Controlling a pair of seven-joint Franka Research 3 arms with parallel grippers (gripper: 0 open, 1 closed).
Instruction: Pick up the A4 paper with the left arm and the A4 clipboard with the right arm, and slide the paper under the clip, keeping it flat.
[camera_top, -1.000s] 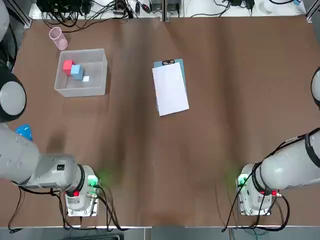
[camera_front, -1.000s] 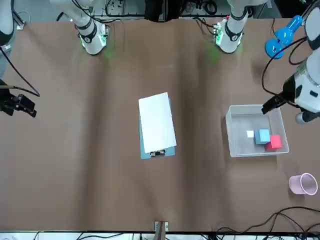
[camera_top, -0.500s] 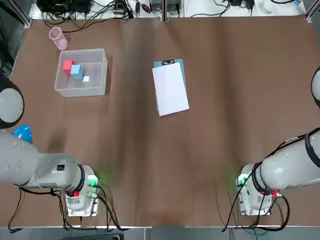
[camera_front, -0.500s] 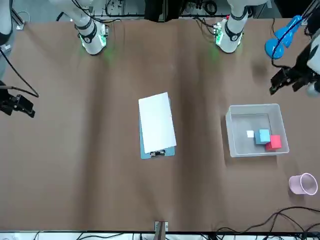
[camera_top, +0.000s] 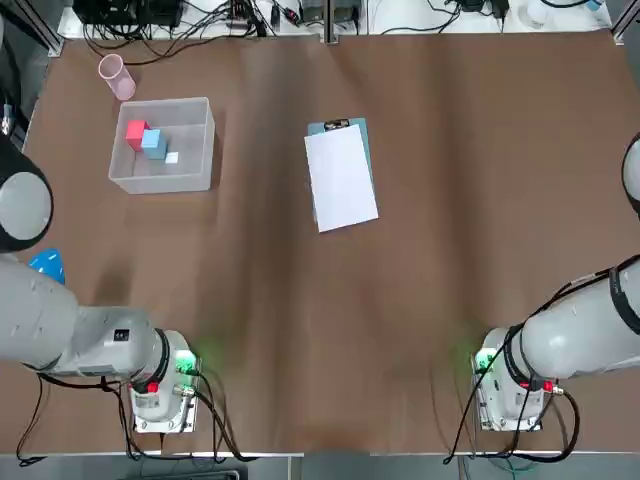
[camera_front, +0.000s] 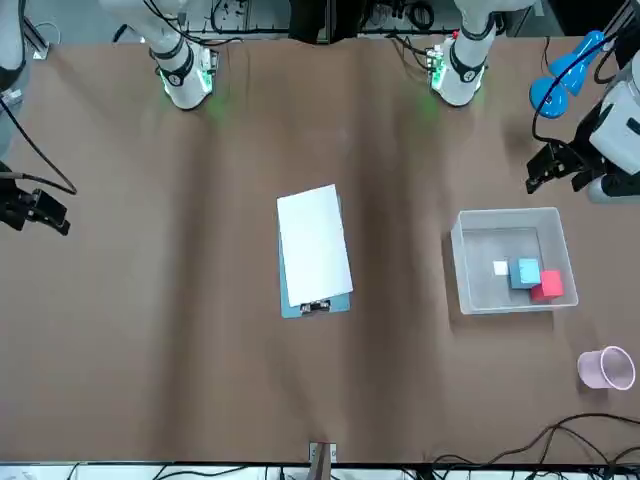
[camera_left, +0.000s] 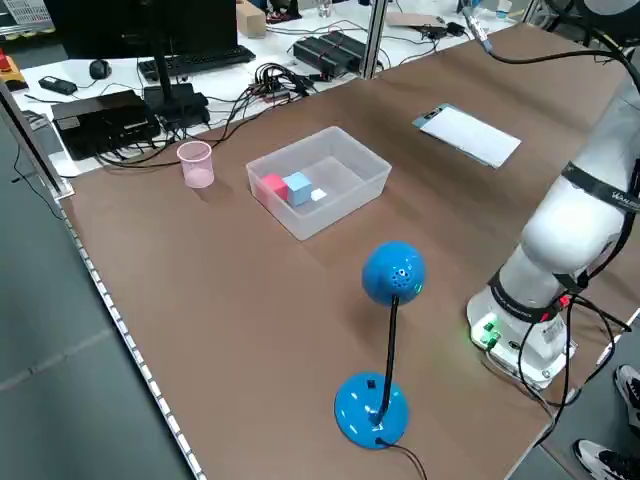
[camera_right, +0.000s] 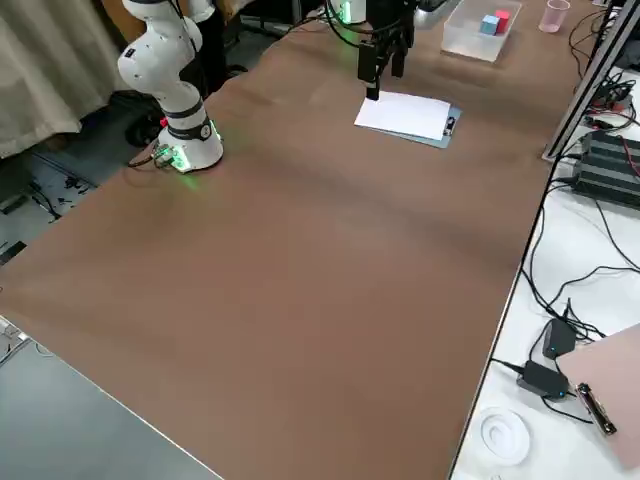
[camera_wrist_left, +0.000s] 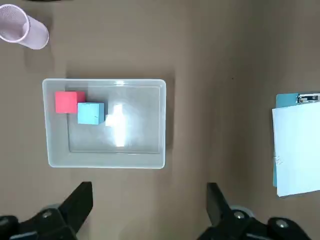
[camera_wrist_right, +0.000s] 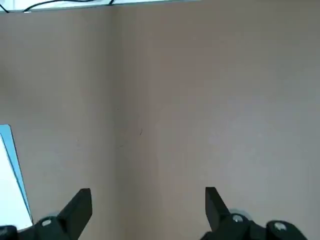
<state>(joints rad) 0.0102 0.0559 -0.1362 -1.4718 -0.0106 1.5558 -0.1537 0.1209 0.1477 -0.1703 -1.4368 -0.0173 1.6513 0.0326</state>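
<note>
The brown worktop (camera_top: 420, 250) carries the A4 clipboard (camera_top: 340, 128) near its middle. The A4 paper (camera_top: 341, 179) lies flat on the clipboard, covering most of it, and the clip (camera_top: 336, 125) shows at the clipboard's far short end. To the clipboard's left sits a clear bin (camera_top: 195, 160), and above the worktop just beside that bin hangs the left end effector (camera_wrist_left: 149, 200), fingers spread wide and empty. Well off to the clipboard's right, the right end effector (camera_wrist_right: 148, 202) is likewise wide open and empty.

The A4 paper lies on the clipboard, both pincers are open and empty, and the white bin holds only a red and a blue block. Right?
Not quite: the left wrist view shows the white bin also holding a small white piece beside the red block and blue block. The rest stands: A4 paper on clipboard, left pincer and right pincer open.
</note>
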